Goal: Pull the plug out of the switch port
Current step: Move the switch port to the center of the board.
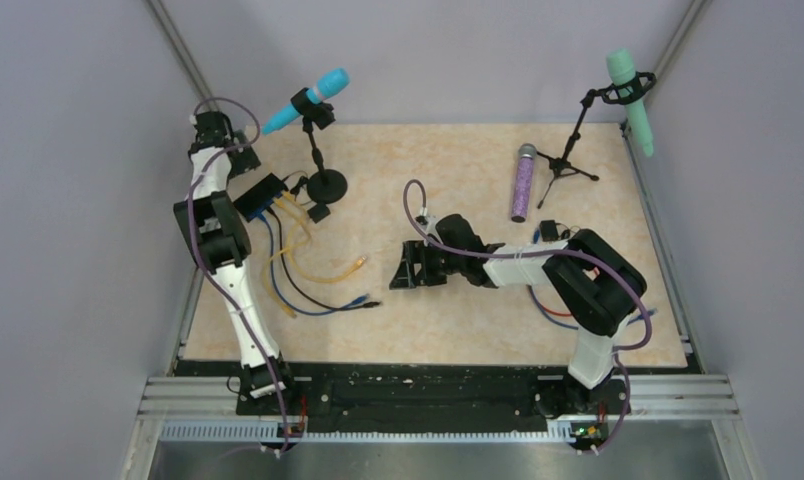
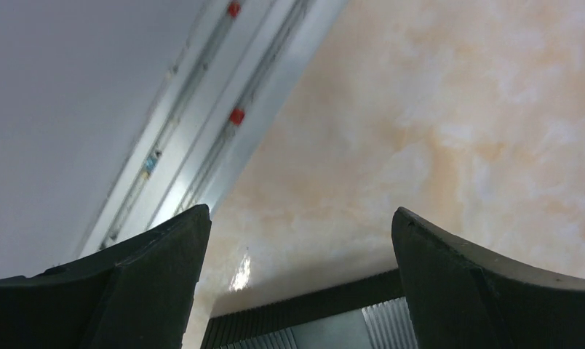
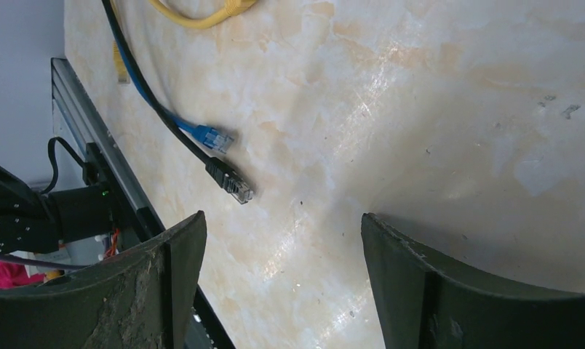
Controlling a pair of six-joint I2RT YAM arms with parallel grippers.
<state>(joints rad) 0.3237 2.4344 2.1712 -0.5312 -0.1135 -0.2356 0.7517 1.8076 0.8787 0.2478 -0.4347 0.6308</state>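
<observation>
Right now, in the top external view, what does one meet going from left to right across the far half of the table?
Switch → round stand base → purple microphone → green microphone.

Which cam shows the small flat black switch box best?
Top external: the small flat black switch box sits at far left, cables running from its edge. Left wrist shows only the switch's edge, marbled tabletop and a metal rail. Right wrist shows a loose blue plug and black plug, no switch.

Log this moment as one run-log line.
stage: no plug gripped | left gripper: open, empty, near switch | right gripper: open, empty, near loose blue plug, black plug | switch: cables attached
</observation>
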